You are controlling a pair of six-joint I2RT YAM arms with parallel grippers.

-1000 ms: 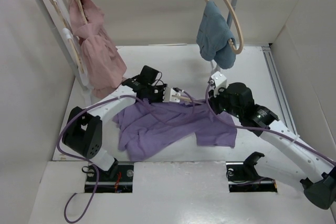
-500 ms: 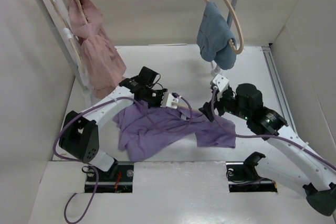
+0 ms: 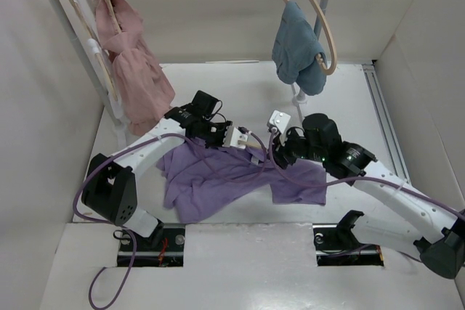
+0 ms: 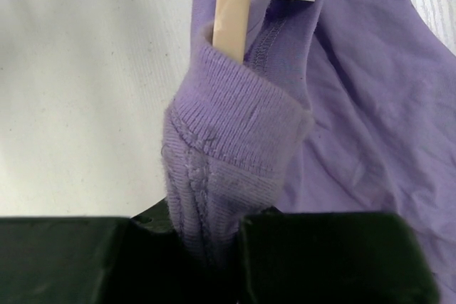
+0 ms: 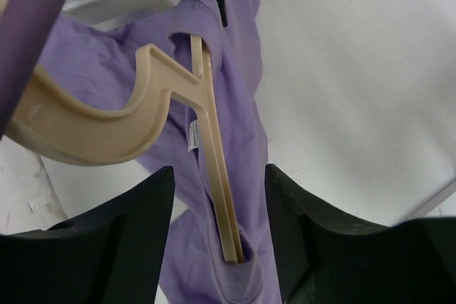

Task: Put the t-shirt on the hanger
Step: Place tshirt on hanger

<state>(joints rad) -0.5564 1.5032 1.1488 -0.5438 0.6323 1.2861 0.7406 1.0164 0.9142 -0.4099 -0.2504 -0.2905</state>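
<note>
On the table, seen from above, the t-shirt lies crumpled at the centre. The left arm bends up from its base and reaches toward two o'clock, with the left gripper low at the shirt's upper edge. The right arm sweeps from its base toward ten o'clock with its elbow raised. The right gripper hangs just beside the left one, and a pale piece of the hanger shows between them.

In the left wrist view, the black fingers are clamped on the shirt's ribbed collar, which bunches up above them. A hanger arm runs out of the collar fold toward twelve o'clock.

In the right wrist view, the fingers stand apart and grip nothing. The hanger's straight bar runs through the gap, touching neither finger. Its end is tucked into purple cloth at six o'clock, and its hook curves off toward nine o'clock.
</note>
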